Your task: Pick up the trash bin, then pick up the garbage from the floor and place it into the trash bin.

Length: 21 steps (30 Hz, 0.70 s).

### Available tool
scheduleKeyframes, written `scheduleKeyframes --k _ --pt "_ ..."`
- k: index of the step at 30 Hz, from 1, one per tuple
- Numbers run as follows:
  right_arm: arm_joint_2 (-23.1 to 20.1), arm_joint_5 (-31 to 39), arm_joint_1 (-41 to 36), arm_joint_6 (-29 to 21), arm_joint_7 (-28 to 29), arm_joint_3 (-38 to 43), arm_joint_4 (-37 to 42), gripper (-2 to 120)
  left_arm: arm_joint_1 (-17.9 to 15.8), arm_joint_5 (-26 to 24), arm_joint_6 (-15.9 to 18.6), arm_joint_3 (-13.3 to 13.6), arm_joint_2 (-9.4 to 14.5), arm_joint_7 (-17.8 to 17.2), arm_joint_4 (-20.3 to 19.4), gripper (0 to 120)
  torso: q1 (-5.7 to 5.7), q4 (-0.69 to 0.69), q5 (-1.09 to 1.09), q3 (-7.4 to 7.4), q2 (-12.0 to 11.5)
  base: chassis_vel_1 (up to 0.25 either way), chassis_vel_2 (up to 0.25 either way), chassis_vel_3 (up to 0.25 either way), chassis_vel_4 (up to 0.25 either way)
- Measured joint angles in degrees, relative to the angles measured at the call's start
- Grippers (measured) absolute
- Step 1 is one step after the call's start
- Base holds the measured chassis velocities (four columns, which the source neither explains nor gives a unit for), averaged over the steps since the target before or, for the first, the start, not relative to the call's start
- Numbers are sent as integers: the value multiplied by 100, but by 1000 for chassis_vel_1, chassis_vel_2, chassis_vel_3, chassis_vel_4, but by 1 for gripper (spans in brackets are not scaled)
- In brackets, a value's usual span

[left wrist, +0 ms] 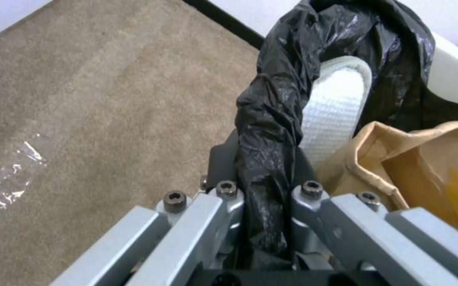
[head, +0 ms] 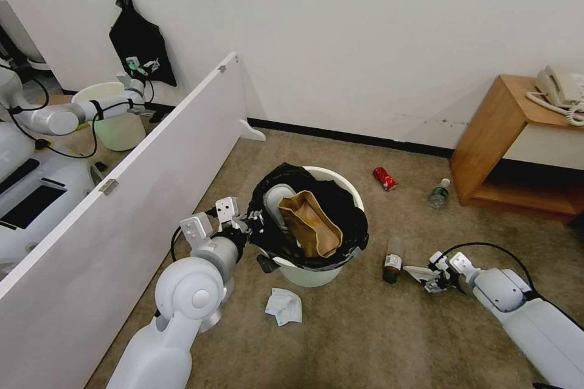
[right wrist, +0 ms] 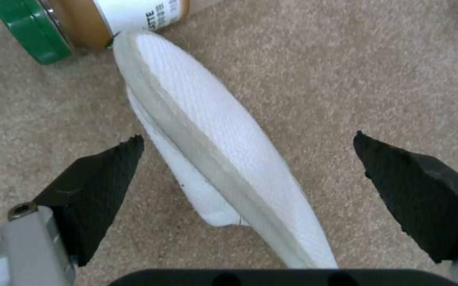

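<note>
Left gripper (head: pixel 254 219) clamped on bag-draped rim of trash bin (head: pixel 316 273), bin on carpet holding slipper and brown paper bag (head: pixel 310 223); right gripper (right wrist: pixel 247 165) spread wide over white slipper (right wrist: pixel 224 159) beside green-capped bottle (right wrist: pixel 88 20), label partly readable "TTE".

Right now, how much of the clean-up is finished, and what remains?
Partly done. The left gripper holds the trash bin by its bagged rim; a brown paper bag and one white slipper are inside. The open right gripper straddles another slipper on the floor. The bottles, red can and tissue remain.
</note>
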Motion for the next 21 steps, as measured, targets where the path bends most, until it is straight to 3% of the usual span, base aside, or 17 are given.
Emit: scheduleKeyframes --k 5,8,14,16,20,21 --pt "47 -49 33 111 -23 5 -193 97 3 17 0 18 -20 2 -3 4 0 -2 0 0 0 0 0 0 0" --pt "70 -70 25 184 -21 59 -294 83 -1 26 0 41 -26 5 -2 4 0 -2 0 0 0 0 0 0 0" --pt "70 -77 -11 241 -21 128 -366 66 13 42 -1 51 -26 9 -2 4 0 -1 1 0 0 0 0 0 0" --pt "77 -77 -31 264 -20 168 -394 54 35 56 -3 54 -27 11 -15 4 0 -1 0 0 0 0 0 0 0" --pt "79 -77 -41 270 -19 184 -398 48 47 66 -3 54 -27 14 -30 4 0 -1 1 0 0 0 0 0 0" --pt "78 -77 -45 272 -19 190 -399 39 52 72 -4 54 -27 16 -35 4 0 0 0 0 0 0 0 0 0"
